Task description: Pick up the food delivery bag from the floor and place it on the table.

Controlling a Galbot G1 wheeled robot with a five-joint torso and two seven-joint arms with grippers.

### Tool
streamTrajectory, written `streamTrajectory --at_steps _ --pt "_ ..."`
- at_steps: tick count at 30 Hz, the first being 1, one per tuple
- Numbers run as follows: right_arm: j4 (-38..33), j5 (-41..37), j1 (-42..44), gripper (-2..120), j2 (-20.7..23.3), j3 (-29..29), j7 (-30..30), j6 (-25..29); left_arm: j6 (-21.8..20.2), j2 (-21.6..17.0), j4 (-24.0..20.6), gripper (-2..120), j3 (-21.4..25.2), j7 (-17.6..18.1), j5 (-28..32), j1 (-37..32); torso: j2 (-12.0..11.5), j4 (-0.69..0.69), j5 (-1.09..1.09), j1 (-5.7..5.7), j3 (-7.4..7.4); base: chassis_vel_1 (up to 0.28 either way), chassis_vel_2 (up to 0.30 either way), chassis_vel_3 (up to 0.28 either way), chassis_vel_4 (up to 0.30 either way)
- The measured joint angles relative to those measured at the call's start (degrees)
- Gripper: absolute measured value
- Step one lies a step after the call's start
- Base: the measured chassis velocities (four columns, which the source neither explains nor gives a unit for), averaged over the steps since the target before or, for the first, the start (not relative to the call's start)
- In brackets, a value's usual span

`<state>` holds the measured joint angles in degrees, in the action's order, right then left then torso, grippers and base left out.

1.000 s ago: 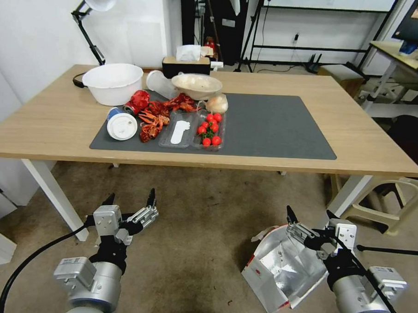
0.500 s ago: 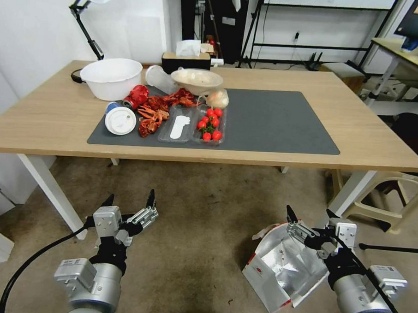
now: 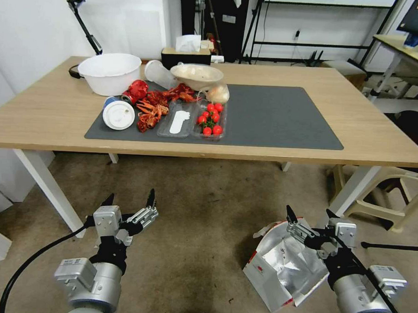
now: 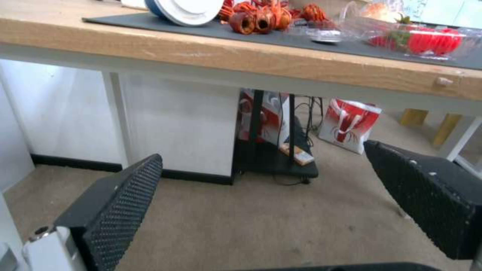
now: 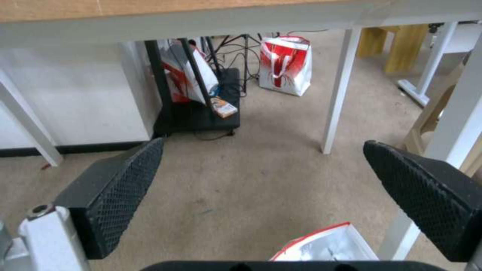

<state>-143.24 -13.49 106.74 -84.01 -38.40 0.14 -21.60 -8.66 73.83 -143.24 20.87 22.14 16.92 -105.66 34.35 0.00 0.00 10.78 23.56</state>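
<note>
The whole head view has shifted, the table now sitting higher and nearer; the camera has moved, not the objects, so this reads as an approach; the food delivery bag lies open on the floor, foil lining showing, beneath the right pincer, which is spread wide and empty above it; the left pincer hovers released over bare floor; pickup not yet begun.
</note>
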Motion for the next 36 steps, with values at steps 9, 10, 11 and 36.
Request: streamTrajectory --at_steps 9,10,11,36 --pt "0.0 0.0 0.0 100 -0.1 -0.1 0.0 0.0 0.2 -0.2 0.0 100 0.1 -0.1 -0.1 0.1 -2.2 0.0 0.0 -0.8 -1.35 0.0 0.0 0.0 0.0" --pt "0.0 0.0 0.0 100 -0.1 -0.1 0.0 0.0 0.2 -0.2 0.0 100 0.1 -0.1 -0.1 0.1 -2.5 0.0 0.0 -0.92 -1.54 0.0 0.0 0.0 0.0" --pt "0.0 0.0 0.0 100 -0.1 -0.1 0.0 0.0 0.2 -0.3 0.0 100 0.1 -0.1 -0.1 0.1 -2.9 0.0 0.0 -1.07 -1.79 0.0 0.0 0.0 0.0" --pt "0.0 0.3 0.2 100 -0.3 0.1 -0.1 0.1 1.1 -0.2 0.0 100 -0.1 -0.6 -1.0 -0.8 -8.5 0.0 0.0 -3.14 -5.38 0.0 0.0 0.0 0.0"
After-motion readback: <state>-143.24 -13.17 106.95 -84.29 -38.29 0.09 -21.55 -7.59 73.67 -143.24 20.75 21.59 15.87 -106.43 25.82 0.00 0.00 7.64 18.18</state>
